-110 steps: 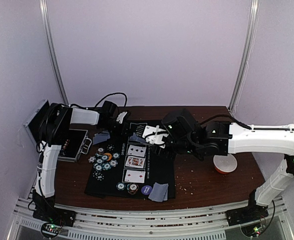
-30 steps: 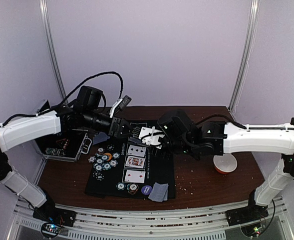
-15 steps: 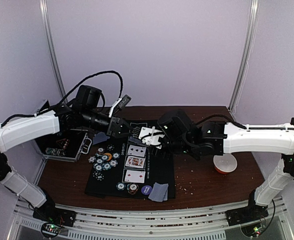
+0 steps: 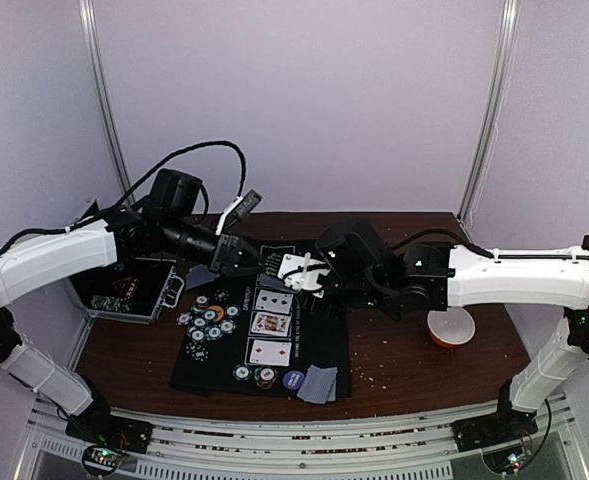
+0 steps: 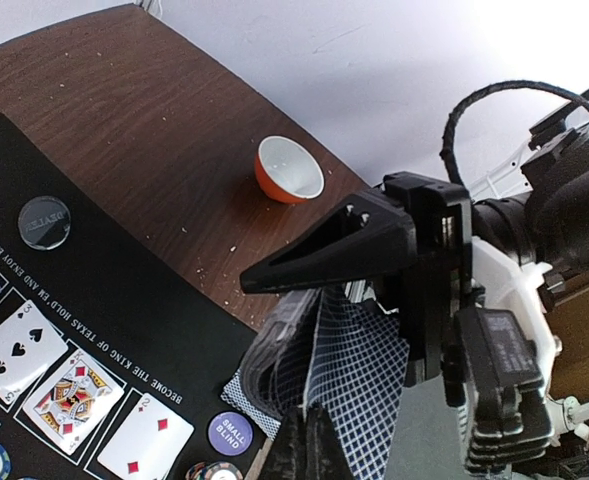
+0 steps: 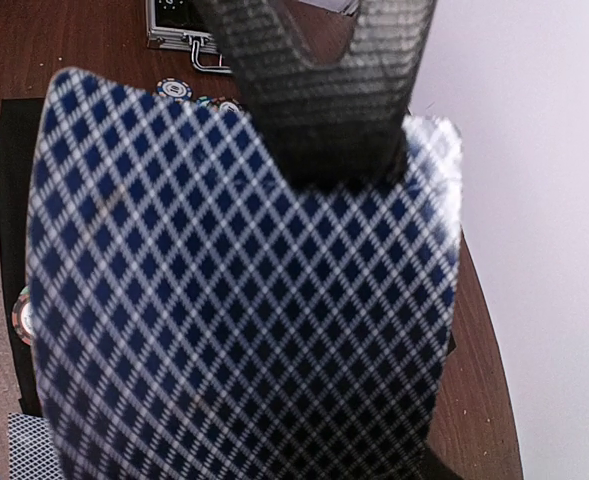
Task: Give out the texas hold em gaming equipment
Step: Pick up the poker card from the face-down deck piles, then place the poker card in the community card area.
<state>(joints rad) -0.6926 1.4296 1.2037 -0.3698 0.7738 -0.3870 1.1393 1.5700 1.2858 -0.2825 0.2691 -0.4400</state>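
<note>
Dealing step, by my reading: left jaws pinch the lower edge of one blue-backed card [image 5: 362, 368], just beyond them right jaws clamp the deck [image 6: 244, 300] it belongs to, black mat [image 5: 144, 300] with chips [image 4: 211, 316] below both; next needs a clean single-card pull, then placement on the mat.

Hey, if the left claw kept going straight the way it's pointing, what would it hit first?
The cards held in the right claw, directly in front of it. The shut left claw seems to be right at one card's corner, though depth is unclear there.
</note>
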